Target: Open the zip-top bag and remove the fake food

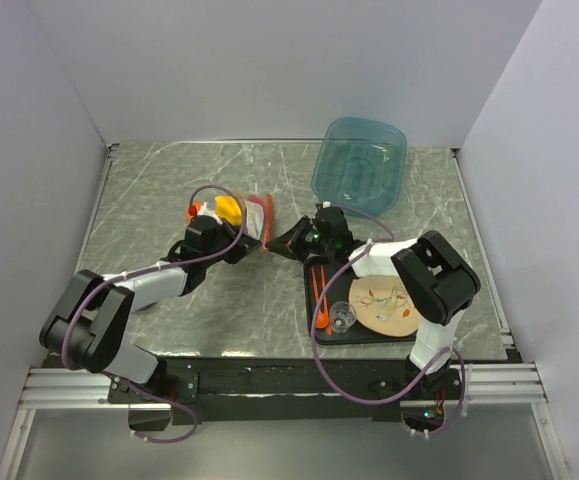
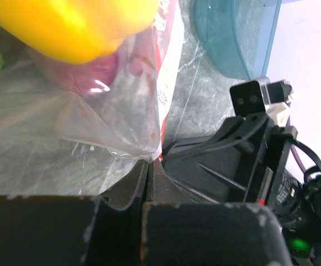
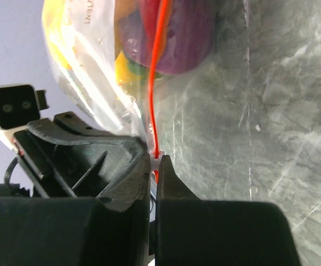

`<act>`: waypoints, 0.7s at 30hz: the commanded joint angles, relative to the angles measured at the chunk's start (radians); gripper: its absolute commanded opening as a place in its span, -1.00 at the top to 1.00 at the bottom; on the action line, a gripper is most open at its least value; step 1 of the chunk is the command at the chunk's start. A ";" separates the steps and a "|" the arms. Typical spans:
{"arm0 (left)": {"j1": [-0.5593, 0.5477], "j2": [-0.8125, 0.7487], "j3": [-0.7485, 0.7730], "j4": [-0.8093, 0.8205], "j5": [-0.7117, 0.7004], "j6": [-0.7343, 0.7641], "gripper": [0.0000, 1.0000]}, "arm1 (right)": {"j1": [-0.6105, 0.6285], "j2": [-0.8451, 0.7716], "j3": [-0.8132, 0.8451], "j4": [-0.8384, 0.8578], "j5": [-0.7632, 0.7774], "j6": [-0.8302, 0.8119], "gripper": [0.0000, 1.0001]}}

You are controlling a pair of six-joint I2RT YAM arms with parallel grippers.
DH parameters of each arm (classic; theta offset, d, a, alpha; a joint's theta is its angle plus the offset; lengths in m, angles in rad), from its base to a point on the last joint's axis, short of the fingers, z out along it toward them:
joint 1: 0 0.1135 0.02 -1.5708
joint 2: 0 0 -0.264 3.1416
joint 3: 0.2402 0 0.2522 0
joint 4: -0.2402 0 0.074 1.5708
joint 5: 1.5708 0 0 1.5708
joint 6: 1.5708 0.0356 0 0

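Right end effector (image 3: 153,162), apparently over zip-top bag (image 3: 96,66)

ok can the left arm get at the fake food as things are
Probably not yet: the fake food sits inside the zip-top bag, and the left arm has its jaws shut on the bag's corner, so plastic is in the way.
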 commanded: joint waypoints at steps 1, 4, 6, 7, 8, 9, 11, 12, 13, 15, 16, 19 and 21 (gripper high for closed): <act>-0.008 -0.072 0.002 -0.034 0.028 0.034 0.99 | -0.017 0.006 0.039 0.042 0.034 -0.003 1.00; -0.008 -0.104 -0.013 -0.063 0.034 0.040 0.99 | -0.022 0.011 0.065 0.025 0.058 -0.012 1.00; -0.008 -0.133 -0.027 -0.086 0.040 0.040 0.99 | -0.022 0.012 0.076 0.008 0.080 -0.014 1.00; -0.008 -0.146 -0.032 -0.095 0.041 0.038 0.99 | -0.023 0.012 0.085 0.005 0.087 -0.017 1.00; -0.008 -0.158 -0.036 -0.103 0.040 0.038 0.99 | -0.025 0.017 0.089 -0.003 0.093 -0.016 1.00; -0.008 -0.187 -0.047 -0.124 0.040 0.038 0.99 | -0.028 0.021 0.097 -0.009 0.103 -0.019 1.00; -0.008 -0.231 -0.055 -0.149 0.029 0.043 0.99 | -0.034 0.037 0.122 -0.026 0.109 -0.026 1.00; -0.008 -0.245 -0.064 -0.170 0.029 0.043 0.99 | -0.038 0.043 0.129 -0.027 0.109 -0.028 1.00; -0.008 -0.259 -0.069 -0.181 0.029 0.043 0.99 | -0.048 0.047 0.143 -0.030 0.109 -0.026 1.00; -0.008 -0.294 -0.075 -0.201 0.029 0.048 0.99 | -0.055 0.064 0.171 -0.043 0.109 -0.032 1.00; -0.008 -0.307 -0.076 -0.226 0.029 0.051 0.99 | -0.066 0.067 0.178 -0.056 0.113 -0.040 1.00; -0.008 -0.354 -0.084 -0.272 0.031 0.057 0.99 | -0.091 0.070 0.217 -0.099 0.127 -0.071 1.00; -0.008 -0.396 -0.095 -0.296 0.025 0.061 0.99 | -0.106 0.063 0.250 -0.127 0.135 -0.092 1.00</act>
